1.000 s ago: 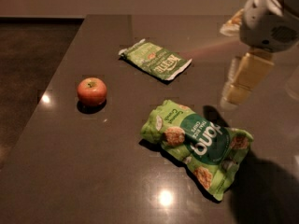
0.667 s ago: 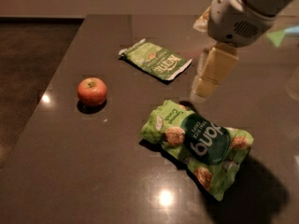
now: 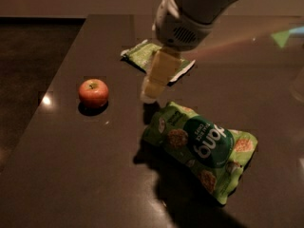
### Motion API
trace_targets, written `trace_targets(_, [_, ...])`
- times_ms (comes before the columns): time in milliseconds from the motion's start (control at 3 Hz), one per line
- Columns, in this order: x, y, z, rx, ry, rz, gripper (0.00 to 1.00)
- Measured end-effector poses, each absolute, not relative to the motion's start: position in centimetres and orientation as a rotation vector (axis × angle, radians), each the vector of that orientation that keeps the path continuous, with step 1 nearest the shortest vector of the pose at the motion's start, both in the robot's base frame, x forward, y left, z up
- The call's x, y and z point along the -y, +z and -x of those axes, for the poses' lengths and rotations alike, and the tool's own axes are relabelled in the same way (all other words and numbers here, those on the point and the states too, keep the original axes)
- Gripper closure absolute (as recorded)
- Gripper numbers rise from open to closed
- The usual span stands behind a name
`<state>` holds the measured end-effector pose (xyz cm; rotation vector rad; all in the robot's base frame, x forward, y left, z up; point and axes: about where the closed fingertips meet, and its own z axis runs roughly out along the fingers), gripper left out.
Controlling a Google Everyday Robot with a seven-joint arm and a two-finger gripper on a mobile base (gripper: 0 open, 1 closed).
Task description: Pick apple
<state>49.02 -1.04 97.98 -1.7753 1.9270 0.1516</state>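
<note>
**Single camera view.** The camera looks down obliquely from a raised point on the near side of the dark surface point(image 3: 85, 175), facing its far edge and the pale wall beyond. It is set close. The large green snack bag point(image 3: 202, 146) lies nearest the lens, low and right of centre. The apple point(image 3: 93, 92) sits left of the bag and farther back, and the flat green packet point(image 3: 142, 55) lies behind the bag. The arm enters from the upper right. The end effector point(image 3: 150, 95) hangs just behind and left of the bag. Dark floor shows far left of the bag.
</note>
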Motion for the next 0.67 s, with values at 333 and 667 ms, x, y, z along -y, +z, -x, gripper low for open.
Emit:
trace_targets(333, [-2.7, 96.6, -49.4, -1.913, 0.171, 1.780, 0.00])
trace_targets(667, [-5.6, 95.2, -49.5, -1.906, 0.156, 1.790, 0.00])
